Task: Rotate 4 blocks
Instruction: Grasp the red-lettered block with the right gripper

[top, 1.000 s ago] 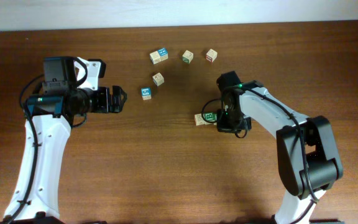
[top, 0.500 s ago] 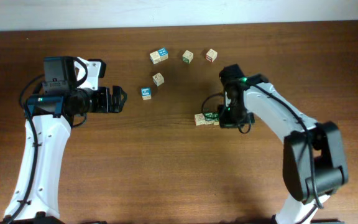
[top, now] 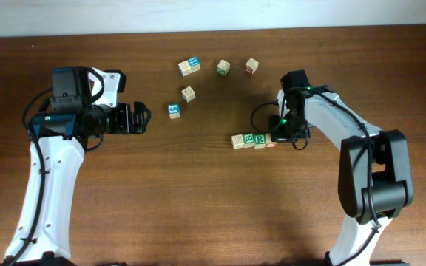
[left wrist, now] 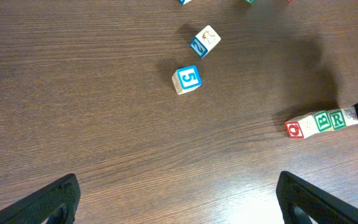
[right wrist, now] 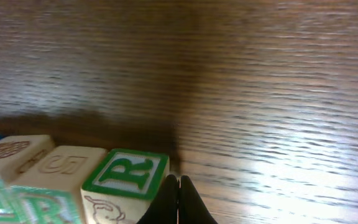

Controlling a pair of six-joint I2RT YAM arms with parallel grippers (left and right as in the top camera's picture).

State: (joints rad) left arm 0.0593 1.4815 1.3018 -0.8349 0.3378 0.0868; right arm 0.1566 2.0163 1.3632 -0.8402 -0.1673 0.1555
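Four blocks [top: 248, 140] touching in a row, mid-table. Right gripper [right wrist: 179, 186] beside the green R [right wrist: 126, 174] — fingers pressed together, holding nothing. Left gripper [top: 140, 117] spread wide, well apart from them.

Its left end effector [top: 147, 117] gapes; right end effector [right wrist: 179, 194] pinched closed.

White arms [top: 43, 185], black joints and cables — black end effectors [top: 145, 117].

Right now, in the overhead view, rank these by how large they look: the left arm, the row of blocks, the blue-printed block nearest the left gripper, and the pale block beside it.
1. Left arm
2. Row of blocks
3. Blue-printed block and pale block: they look alike, so unranked.
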